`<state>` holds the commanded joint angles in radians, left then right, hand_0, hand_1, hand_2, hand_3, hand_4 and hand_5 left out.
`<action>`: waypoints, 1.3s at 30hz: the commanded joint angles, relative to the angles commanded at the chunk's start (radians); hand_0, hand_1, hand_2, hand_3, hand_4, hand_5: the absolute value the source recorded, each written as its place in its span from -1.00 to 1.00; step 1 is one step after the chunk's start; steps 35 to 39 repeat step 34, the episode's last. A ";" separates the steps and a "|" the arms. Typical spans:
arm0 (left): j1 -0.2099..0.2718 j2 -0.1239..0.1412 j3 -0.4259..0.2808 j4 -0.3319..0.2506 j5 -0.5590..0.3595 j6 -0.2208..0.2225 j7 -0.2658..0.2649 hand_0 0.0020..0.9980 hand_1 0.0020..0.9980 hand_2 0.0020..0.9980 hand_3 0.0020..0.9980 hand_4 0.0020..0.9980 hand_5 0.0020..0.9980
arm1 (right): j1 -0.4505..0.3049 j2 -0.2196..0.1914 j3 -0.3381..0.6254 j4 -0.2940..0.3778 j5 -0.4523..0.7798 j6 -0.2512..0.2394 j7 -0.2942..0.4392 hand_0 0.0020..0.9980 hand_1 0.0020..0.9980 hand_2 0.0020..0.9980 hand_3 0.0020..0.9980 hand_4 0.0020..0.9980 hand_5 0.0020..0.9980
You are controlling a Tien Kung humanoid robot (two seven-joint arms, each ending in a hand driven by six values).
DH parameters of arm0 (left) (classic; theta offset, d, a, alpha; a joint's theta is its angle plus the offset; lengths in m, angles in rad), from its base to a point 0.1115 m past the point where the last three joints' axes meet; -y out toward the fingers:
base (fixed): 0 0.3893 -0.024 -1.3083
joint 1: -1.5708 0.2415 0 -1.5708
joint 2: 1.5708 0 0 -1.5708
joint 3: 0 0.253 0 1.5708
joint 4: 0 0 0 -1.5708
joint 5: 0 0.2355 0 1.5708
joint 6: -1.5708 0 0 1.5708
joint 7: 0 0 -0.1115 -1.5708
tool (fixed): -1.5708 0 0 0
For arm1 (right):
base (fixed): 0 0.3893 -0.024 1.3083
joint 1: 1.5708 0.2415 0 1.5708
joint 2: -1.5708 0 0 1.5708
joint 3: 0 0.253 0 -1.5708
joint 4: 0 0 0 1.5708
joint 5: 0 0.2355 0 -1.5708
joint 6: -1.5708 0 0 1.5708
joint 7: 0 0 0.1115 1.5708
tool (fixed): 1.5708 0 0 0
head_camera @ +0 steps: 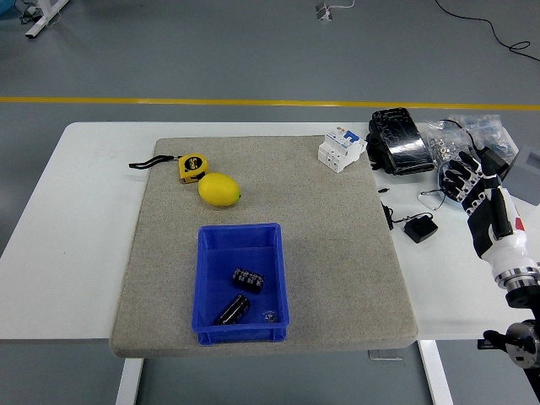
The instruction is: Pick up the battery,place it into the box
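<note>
A blue box (241, 239) stands on the grey mat near the table's front edge. Two black batteries lie inside it: one (248, 278) near the middle and one (232, 310) toward the front, with a small round item (269, 317) at the front right corner. My right hand (464, 177) is over the table's right side, far from the box, fingers relaxed and holding nothing. My left arm is out of view.
A yellow lemon (219, 189) and a yellow tape measure (191, 167) lie behind the box. A white circuit breaker (340, 150), a black pouch (398, 141), bags of small parts (456, 139) and a black adapter (419, 229) sit at the right.
</note>
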<state>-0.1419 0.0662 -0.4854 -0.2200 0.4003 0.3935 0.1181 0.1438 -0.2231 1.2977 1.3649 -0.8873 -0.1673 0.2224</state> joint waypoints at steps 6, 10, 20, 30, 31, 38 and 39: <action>-0.002 0.001 0.005 -0.001 -0.006 0.001 -0.002 0.17 0.17 0.23 0.15 0.26 0.15 | 0.004 0.001 0.001 -0.001 0.001 0.001 0.000 0.82 0.73 0.74 0.79 1.00 0.95; -0.002 0.001 0.004 -0.001 -0.003 0.000 -0.001 0.17 0.17 0.22 0.15 0.27 0.16 | 0.004 0.001 0.003 -0.001 0.001 -0.001 0.002 0.80 0.72 0.73 0.79 1.00 0.95; -0.001 0.002 0.004 -0.002 0.001 0.000 0.000 0.17 0.16 0.22 0.15 0.26 0.15 | 0.006 0.002 0.004 -0.003 0.007 -0.004 -0.001 0.74 0.65 0.68 0.80 1.00 0.94; -0.001 0.002 0.003 -0.003 0.004 0.000 0.002 0.17 0.16 0.21 0.15 0.27 0.16 | 0.006 0.002 0.007 -0.007 0.012 -0.009 0.000 -0.07 -0.34 -0.18 0.83 1.00 0.93; -0.001 0.003 0.003 -0.003 0.004 0.000 0.003 0.17 0.16 0.21 0.15 0.27 0.16 | 0.006 0.002 0.007 -0.008 0.013 -0.008 0.000 -0.07 -0.34 -0.18 0.83 1.00 0.93; 0.001 0.003 -0.002 -0.003 0.013 0.000 0.006 0.17 0.16 0.21 0.15 0.27 0.16 | 0.006 0.002 0.004 -0.010 0.015 -0.001 0.000 -0.07 -0.34 -0.18 0.83 1.00 0.93; 0.001 0.003 -0.002 -0.003 0.013 0.000 0.006 0.17 0.16 0.21 0.15 0.27 0.16 | 0.006 0.002 0.004 -0.010 0.015 -0.001 0.000 -0.07 -0.34 -0.18 0.83 1.00 0.93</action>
